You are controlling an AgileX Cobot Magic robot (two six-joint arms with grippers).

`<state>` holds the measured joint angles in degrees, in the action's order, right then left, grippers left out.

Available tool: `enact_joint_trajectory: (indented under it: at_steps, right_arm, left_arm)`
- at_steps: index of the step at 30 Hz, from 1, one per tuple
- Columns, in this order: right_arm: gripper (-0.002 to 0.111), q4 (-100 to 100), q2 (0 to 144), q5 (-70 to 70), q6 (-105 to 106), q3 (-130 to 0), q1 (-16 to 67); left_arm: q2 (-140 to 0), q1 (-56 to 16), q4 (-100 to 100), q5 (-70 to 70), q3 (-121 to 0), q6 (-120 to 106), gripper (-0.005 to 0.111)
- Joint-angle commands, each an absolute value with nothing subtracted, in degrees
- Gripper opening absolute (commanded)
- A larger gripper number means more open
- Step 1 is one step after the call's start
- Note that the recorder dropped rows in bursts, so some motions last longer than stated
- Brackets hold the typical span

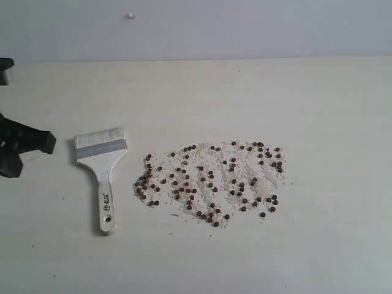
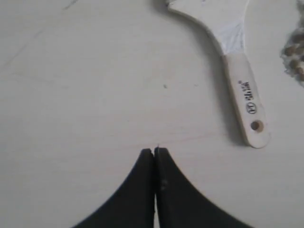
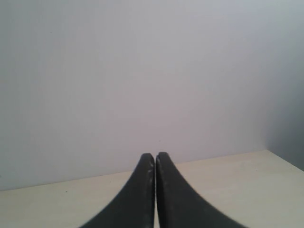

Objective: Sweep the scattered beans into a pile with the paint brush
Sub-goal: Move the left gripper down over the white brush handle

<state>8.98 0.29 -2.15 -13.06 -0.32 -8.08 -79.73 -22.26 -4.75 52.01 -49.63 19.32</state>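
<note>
Beans sit scattered in the middle of the table in your exterior view. The paint brush lies flat just left of them, untouched. Left wrist view: your left gripper is pressed together and empty, over bare tabletop near the brush handle. Right wrist view: your right gripper is squeezed together too, holding nothing, pointed at the wall.

A paint brush lies flat on the pale bench, its whitish bristles towards the far wall and its handle towards the near edge. To its right, apart from it, reddish-brown beans lie scattered in a broad patch among whitish grains. The black left gripper shows at the left edge, near the bristles without touching them.
</note>
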Motion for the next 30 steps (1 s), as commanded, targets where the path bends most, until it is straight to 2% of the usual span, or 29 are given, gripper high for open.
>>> enact_joint_trajectory:
  at_steps: [1, 4, 7, 14, 19, 24, 30]
  right_arm:
    - [0.000, 8.9, 0.0, -2.7, -12.7, 0.0, -7.9]
    - [0.000, 8.9, 0.0, -2.7, -12.7, 0.0, -7.9]
    - [0.000, 8.9, 0.0, -2.7, -12.7, 0.0, -7.9]
    - [0.000, 8.9, 0.0, -2.7, -12.7, 0.0, -7.9]
    - [0.000, 8.9, 0.0, -2.7, -12.7, 0.0, -7.9]
    - [0.000, 8.9, 0.0, -2.7, -12.7, 0.0, -7.9]
    - [0.000, 8.9, 0.0, -2.7, -12.7, 0.0, -7.9]
  left_arm:
    - [-82.2, -27.8, -1.1, 40.9, -51.3, 20.6, 0.000]
    - [-82.7, -29.3, 6.0, 33.2, -51.3, 19.1, 0.000]
    - [-82.7, -29.3, 8.5, 32.6, -51.3, 19.8, 0.000]
    - [-88.7, -30.5, -6.9, 38.6, -51.3, 38.1, 0.000]
    - [-94.5, -32.9, -6.6, 31.7, -51.3, 37.4, 0.001]
    - [-96.9, -33.3, -5.8, 28.7, -51.5, 37.7, 0.014]
    - [-99.1, -33.3, -4.9, 31.2, -53.0, 39.1, 0.046]
